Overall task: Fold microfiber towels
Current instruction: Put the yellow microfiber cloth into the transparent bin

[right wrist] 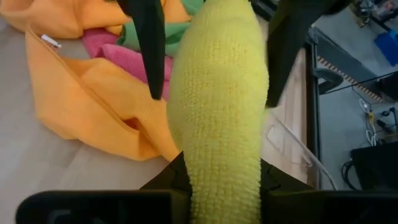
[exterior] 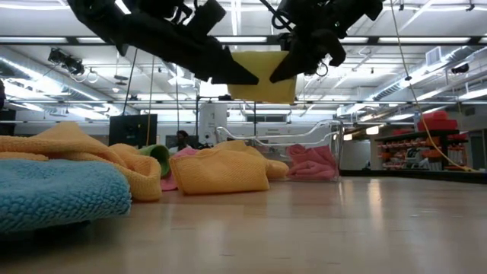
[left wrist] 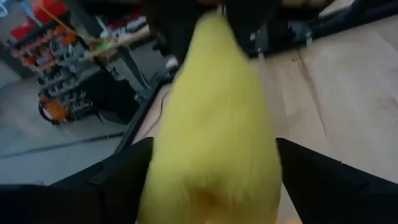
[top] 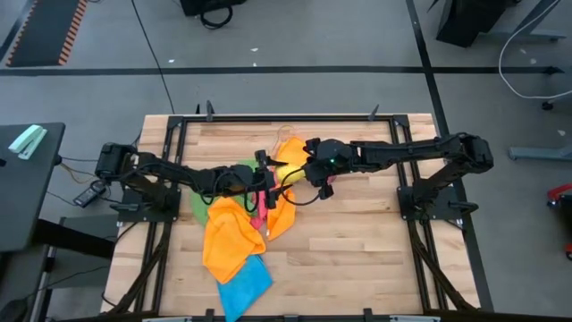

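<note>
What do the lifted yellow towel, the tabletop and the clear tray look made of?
Yellow towel: soft looped pile, matte, likely microfiber; nubby texture shows in the right wrist view.
Tabletop: wood planks, visible grain and seams, slight sheen.
Clear tray: see-through walls with bright edges, probably rigid plastic.

A wooden table (top: 357,250) carries heaped orange towels (top: 228,237), a blue towel (top: 243,286) and a clear tray (exterior: 319,141).

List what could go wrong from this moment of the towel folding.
The yellow towel hangs in the air, pinched only by the right gripper; it may slip before the open left gripper, which straddles it, closes. Lowered here, it could land on the orange towel pile and tangle.
</note>
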{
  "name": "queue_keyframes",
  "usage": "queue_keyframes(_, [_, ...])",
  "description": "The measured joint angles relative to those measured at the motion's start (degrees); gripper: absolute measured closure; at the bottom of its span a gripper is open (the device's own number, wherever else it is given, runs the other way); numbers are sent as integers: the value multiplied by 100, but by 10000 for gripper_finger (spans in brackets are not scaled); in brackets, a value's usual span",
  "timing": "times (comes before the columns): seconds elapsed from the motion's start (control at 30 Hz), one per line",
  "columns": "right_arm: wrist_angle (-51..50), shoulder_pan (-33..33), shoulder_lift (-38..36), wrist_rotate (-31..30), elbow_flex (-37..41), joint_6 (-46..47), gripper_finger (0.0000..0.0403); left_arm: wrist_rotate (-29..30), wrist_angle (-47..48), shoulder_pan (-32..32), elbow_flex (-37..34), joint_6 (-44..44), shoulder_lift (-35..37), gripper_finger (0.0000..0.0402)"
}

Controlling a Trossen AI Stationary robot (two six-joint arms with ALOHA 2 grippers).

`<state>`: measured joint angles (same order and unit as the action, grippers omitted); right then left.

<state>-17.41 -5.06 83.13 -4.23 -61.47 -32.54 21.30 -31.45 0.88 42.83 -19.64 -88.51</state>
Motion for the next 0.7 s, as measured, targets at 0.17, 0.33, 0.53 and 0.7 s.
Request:
queue_keyframes(0.17, [153,63,-6,14,0,-63,324,4,90,-118,0,127,2,90])
queue_keyframes(0.33, [175,114,-6,24,0,-65,324,-20,60,-135,0,119,2,108])
queue_keyframes(0.53, [173,114,-6,24,0,-49,324,-184,69,-135,0,228,2,143])
queue_keyframes(0.7, [160,111,-6,26,0,34,324,-188,158,-135,0,285,2,193])
